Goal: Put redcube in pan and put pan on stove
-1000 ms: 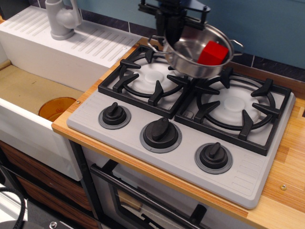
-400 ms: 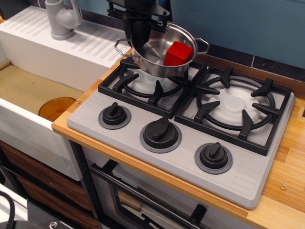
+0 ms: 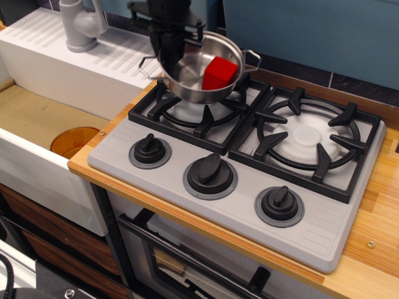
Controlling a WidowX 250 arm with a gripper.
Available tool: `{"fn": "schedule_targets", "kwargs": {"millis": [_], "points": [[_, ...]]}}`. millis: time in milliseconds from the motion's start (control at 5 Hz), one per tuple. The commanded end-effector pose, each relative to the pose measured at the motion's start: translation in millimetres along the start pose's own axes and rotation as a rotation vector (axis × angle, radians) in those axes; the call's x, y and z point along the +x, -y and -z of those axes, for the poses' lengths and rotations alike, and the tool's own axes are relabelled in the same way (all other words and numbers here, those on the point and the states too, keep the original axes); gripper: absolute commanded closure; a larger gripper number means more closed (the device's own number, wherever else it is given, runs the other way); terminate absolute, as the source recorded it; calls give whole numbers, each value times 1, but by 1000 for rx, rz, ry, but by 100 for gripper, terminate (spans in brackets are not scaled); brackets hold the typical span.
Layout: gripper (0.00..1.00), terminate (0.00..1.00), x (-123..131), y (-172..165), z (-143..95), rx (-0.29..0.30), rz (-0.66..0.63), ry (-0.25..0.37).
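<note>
The shiny steel pan (image 3: 190, 84) hangs tilted just above the left burner grate (image 3: 199, 109) of the light-grey stove (image 3: 249, 205). The redcube (image 3: 219, 73) lies inside the pan against its right wall. My black gripper (image 3: 168, 45) comes down from the top and is shut on the pan's back-left rim. The pan's wire loop handles stick out at the left (image 3: 148, 62) and right (image 3: 252, 57). Whether the pan's bottom touches the grate cannot be told.
The right burner grate (image 3: 308, 140) is bare. Three black knobs (image 3: 211, 174) line the stove's front. A white sink unit with a grey tap (image 3: 81, 25) and an orange drain (image 3: 73, 140) lies to the left. Wooden counter (image 3: 374, 237) edges the stove.
The gripper has carried the pan with the redcube leftward, from above the gap between the burners to over the left burner, and slightly lower.
</note>
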State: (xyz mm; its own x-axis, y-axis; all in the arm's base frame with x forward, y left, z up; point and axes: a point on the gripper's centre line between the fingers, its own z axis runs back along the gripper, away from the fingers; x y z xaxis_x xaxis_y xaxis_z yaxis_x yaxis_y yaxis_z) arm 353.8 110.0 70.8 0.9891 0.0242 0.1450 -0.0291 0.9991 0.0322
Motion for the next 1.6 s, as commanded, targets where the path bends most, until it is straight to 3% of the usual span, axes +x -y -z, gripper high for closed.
{"fn": "schedule_targets", "kwargs": {"millis": [0,200,600,1000,1200,1400], "points": [[0,0,1,-4,-2,16,2,46],[0,0,-4,2,-5,14,-18,39],[0,0,-7,16,-40,34,-32,16],[0,0,8,30,-72,69,-22,-3],[0,0,14,36,-72,47,-15,-13],[0,0,18,41,-74,89,17,-31]]}}
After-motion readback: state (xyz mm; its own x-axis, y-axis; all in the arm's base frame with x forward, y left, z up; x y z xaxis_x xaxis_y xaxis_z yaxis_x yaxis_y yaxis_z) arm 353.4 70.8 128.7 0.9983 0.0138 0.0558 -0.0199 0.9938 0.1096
